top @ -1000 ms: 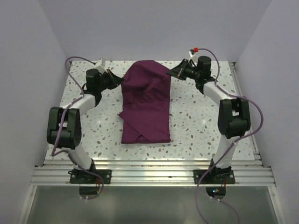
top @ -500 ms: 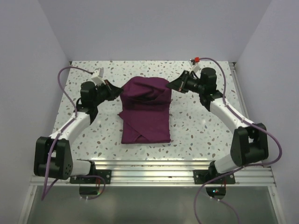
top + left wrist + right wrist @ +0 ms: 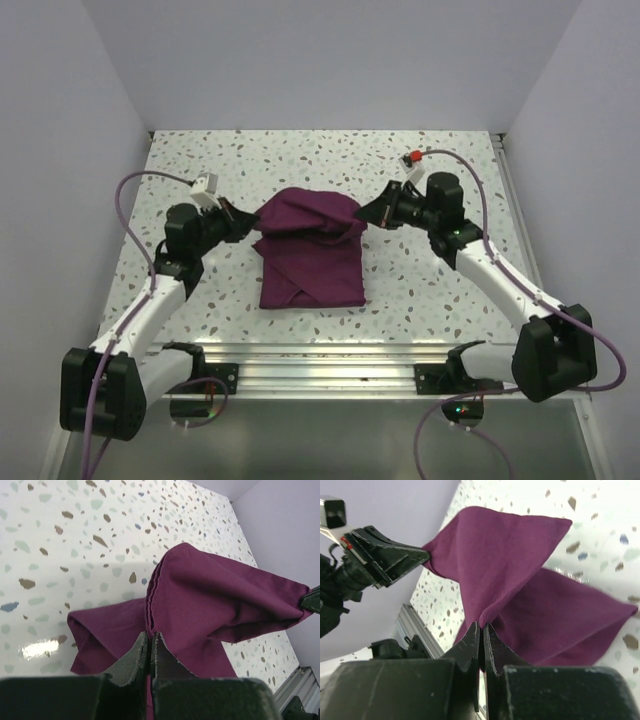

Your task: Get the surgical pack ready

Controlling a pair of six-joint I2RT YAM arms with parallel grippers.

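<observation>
while the purple cloth (image 3: 310, 268) lies on the worktop (image 3: 450, 170), its far edge is held up, with the left pincer (image 3: 248, 222) and right pincer (image 3: 365, 215) each closed tight on 1 corner

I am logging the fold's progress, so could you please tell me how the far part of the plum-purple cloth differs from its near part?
The far part of the plum-purple cloth is raised and creased; the near part lies flat on the speckled table. The left gripper and right gripper pinch the far part's sides, jaws shut; neither touches the near part. Both are the same colour.
</observation>
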